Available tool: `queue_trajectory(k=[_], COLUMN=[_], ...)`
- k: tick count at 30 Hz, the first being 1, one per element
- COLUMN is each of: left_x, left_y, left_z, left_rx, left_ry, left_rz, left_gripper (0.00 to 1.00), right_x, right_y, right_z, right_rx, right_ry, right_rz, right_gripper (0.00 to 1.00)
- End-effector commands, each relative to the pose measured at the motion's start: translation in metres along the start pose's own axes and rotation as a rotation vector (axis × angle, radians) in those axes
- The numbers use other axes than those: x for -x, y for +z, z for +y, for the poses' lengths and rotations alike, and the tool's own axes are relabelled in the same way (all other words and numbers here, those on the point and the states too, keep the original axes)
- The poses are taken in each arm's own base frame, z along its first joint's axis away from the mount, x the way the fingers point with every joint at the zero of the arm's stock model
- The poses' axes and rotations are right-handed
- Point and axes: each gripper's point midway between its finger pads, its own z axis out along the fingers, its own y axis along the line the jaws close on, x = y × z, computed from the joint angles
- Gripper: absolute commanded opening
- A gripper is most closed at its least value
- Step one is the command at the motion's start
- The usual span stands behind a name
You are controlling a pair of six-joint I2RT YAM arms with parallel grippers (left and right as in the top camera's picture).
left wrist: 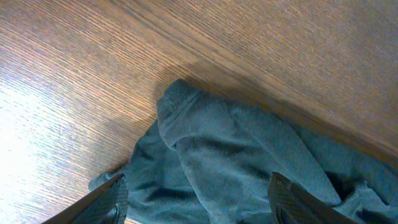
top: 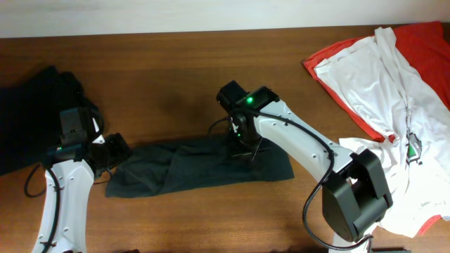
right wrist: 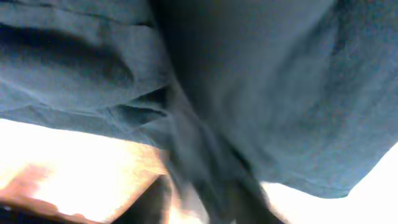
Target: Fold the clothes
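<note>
A dark grey-teal T-shirt point(top: 190, 165) lies crumpled in a long strip across the middle of the table. My left gripper point(top: 116, 151) is at its left end. In the left wrist view the fingers point(left wrist: 196, 199) are open and straddle the cloth point(left wrist: 236, 155) without closing on it. My right gripper point(top: 245, 146) is at the shirt's upper edge, right of centre. In the blurred right wrist view a bunched fold of the shirt point(right wrist: 280, 81) runs into the jaws point(right wrist: 211, 193), which are opening.
A black pile of clothes point(top: 28, 119) lies at the far left edge. A white shirt point(top: 373, 77) lies on a red-orange shirt point(top: 429, 42) at the back right. More white cloth point(top: 422, 183) lies beside the right arm's base.
</note>
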Motion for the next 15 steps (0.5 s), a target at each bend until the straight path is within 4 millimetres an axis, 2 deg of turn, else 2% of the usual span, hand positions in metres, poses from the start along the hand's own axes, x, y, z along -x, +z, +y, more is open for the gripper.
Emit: queue_trajectory(k=[1, 3, 7, 8, 10, 12, 13, 14, 15], left_x=[0.004, 0.004, 0.002, 0.000, -0.010, -0.023, -0.027, -0.027, -0.022], left_y=[-0.003, -0.003, -0.001, 0.004, 0.022, 0.051, 0.060, 0.073, 0.081], left_z=[-0.001, -0.001, -0.001, -0.003, -0.003, 0.003, 0.005, 0.017, 0.025], left_rx=[0.002, 0.002, 0.001, -0.011, -0.023, -0.010, -0.002, 0.066, 0.116], left_ry=[0.021, 0.021, 0.160, 0.211, 0.302, 0.370, 0.378, 0.384, 0.389], left_rz=[-0.013, -0.013, -0.002, 0.017, 0.096, 0.201, 0.231, 0.254, 0.246], left_gripper=[0.72, 0.72, 0.77, 0.79, 0.79, 0.80, 0.84, 0.87, 0.95], right_x=[0.000, 0.001, 0.001, 0.000, -0.004, -0.007, -0.007, -0.008, -0.009], right_y=[-0.005, -0.005, -0.012, -0.014, -0.018, -0.021, -0.022, -0.022, -0.021], right_z=[0.011, 0.000, -0.054, -0.072, -0.103, -0.125, -0.129, -0.133, -0.133], right_rx=[0.019, -0.023, -0.090, -0.100, -0.111, -0.108, -0.108, -0.106, -0.107], right_ry=[-0.016, -0.004, 0.131, 0.181, 0.267, 0.324, 0.333, 0.322, 0.324], right_rz=[-0.012, -0.019, 0.023, 0.040, 0.073, 0.089, 0.091, 0.094, 0.100], right_gripper=[0.55, 0.54, 0.53, 0.54, 0.54, 0.55, 0.56, 0.56, 0.56])
